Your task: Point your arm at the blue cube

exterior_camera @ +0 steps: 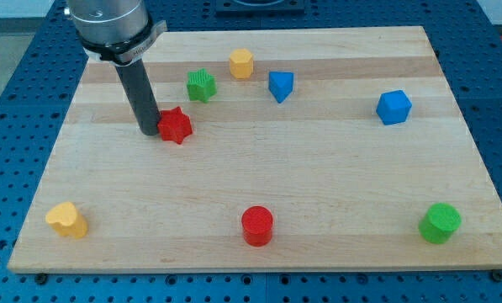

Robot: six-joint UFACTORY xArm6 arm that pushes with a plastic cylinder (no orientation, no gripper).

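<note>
The blue cube (393, 107) sits on the wooden board (259, 185) at the view's upper right. My tip (149, 132) rests at the view's upper left, touching or almost touching the left side of a red star block (175, 125). The blue cube is far to the right of my tip. A blue triangular block (280, 85) lies between them, nearer the top.
A green star-like block (201, 85) and a yellow hexagonal block (241, 62) lie near the top. A yellow heart block (67, 220) is at the lower left, a red cylinder (256, 225) at the bottom middle, a green cylinder (440, 222) at the lower right.
</note>
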